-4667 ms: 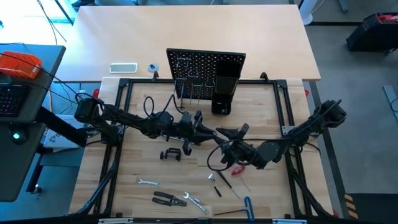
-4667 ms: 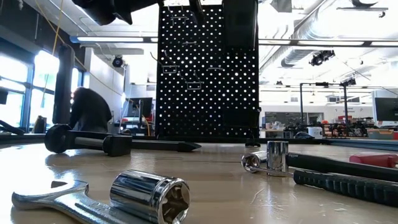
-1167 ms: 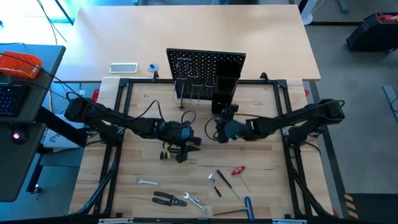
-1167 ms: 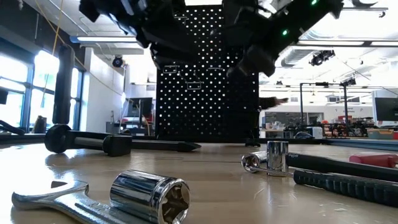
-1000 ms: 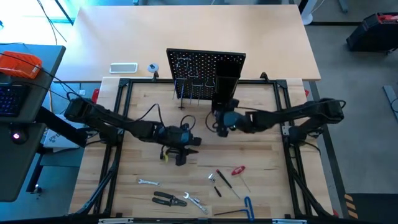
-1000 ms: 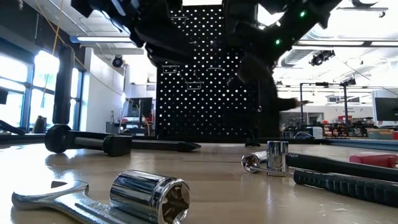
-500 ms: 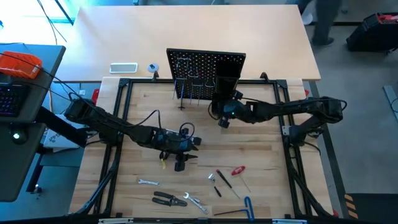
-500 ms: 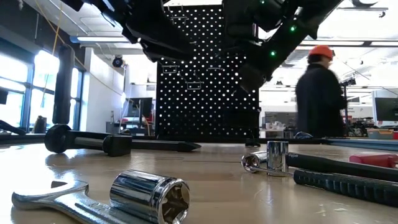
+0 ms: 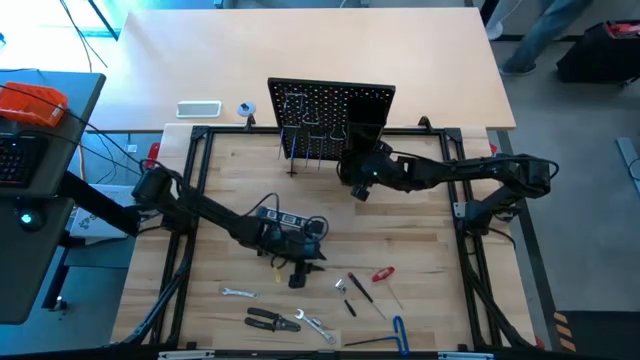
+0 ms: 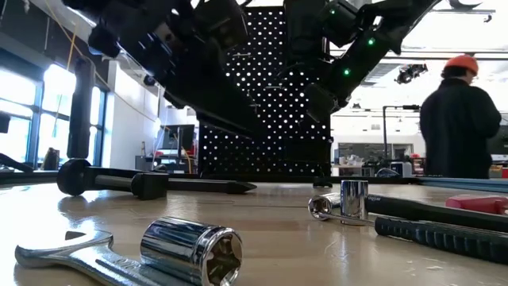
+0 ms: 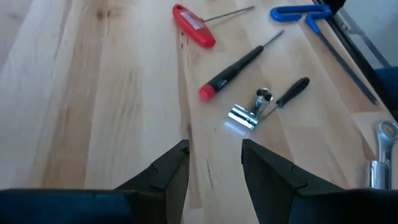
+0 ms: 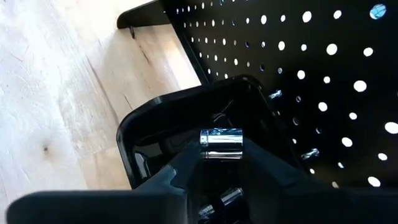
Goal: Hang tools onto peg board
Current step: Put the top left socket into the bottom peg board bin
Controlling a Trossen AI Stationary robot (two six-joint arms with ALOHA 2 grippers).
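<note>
Holding a chrome socket [image 12: 221, 144] over the black holder [image 12: 161, 134] on the peg board [image 9: 331, 103], the right gripper [image 12: 217, 163] grips it while the left gripper [image 11: 214, 163], parted and empty, hovers near the red-handled screwdriver [image 11: 194, 25], so most tools [image 9: 290, 320] seemingly remain unhung in front of the board.

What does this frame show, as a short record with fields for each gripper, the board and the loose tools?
right gripper: over the black box holder on the peg board, shut on a chrome socket
left gripper: open, empty, above bare wood
loose tools: red-handled screwdriver, blue-handled hex key, pliers
</note>
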